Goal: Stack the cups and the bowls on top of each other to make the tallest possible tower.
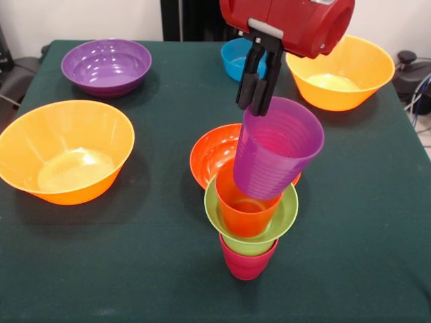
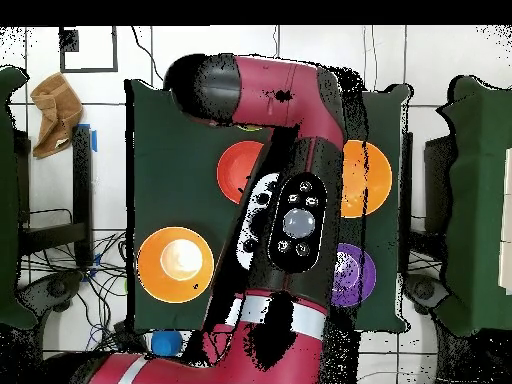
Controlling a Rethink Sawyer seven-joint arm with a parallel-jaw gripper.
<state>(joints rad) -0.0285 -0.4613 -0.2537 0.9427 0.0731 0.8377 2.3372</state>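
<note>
In the front view my gripper (image 1: 254, 105) is shut on the far rim of the purple cup (image 1: 276, 151). The cup is held tilted, its base over the mouth of the orange-red cup (image 1: 244, 210). That cup stands in a wide-rimmed lime green piece (image 1: 286, 214), which rests on the crimson cup (image 1: 246, 264). Together they form the tower at the table's near middle. The red-orange bowl (image 1: 212, 153) sits just behind it and also shows in the overhead view (image 2: 238, 170). In the overhead view the arm (image 2: 290, 215) hides the gripper and the tower.
The purple bowl (image 1: 106, 66) is far left and the blue bowl (image 1: 234, 59) is far middle. One large orange bowl (image 1: 65, 151) is at the left and another (image 1: 340, 70) is far right. The overhead view shows the orange bowls (image 2: 175, 262) (image 2: 370, 178) and the purple bowl (image 2: 352, 277).
</note>
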